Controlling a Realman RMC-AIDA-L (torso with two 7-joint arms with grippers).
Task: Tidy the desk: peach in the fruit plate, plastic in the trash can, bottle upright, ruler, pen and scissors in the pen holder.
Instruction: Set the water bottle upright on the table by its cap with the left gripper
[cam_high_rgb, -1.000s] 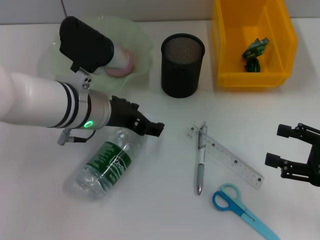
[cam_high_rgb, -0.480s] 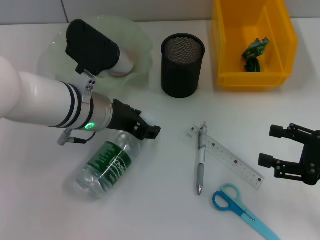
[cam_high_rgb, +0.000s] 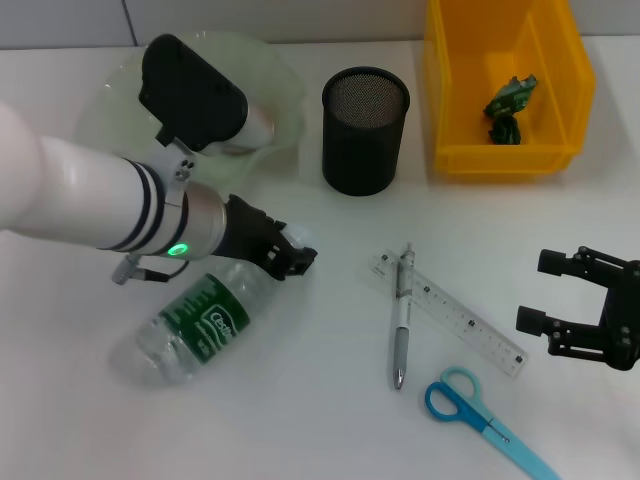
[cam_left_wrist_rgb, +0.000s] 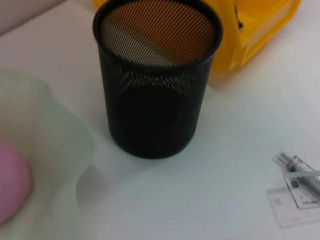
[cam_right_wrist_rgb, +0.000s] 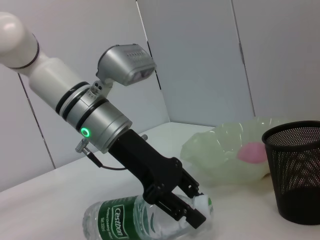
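left gripper (cam_high_rgb: 290, 256) clamped on neck of bottle (cam_high_rgb: 190, 325) lying on its side on table (cam_high_rgb: 300, 400), right gripper (cam_high_rgb: 585, 305) spread wide, idle beside ruler (cam_high_rgb: 455, 314), pen (cam_high_rgb: 402, 318), scissors (cam_high_rgb: 480, 412)

White desk (cam_high_rgb: 300, 420), grey wall panels (cam_right_wrist_rgb: 200, 60)

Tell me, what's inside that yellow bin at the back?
The yellow bin holds a crumpled green piece of plastic lying on its floor toward the right. Nothing else shows inside, though the near wall hides a strip of the bin's floor.
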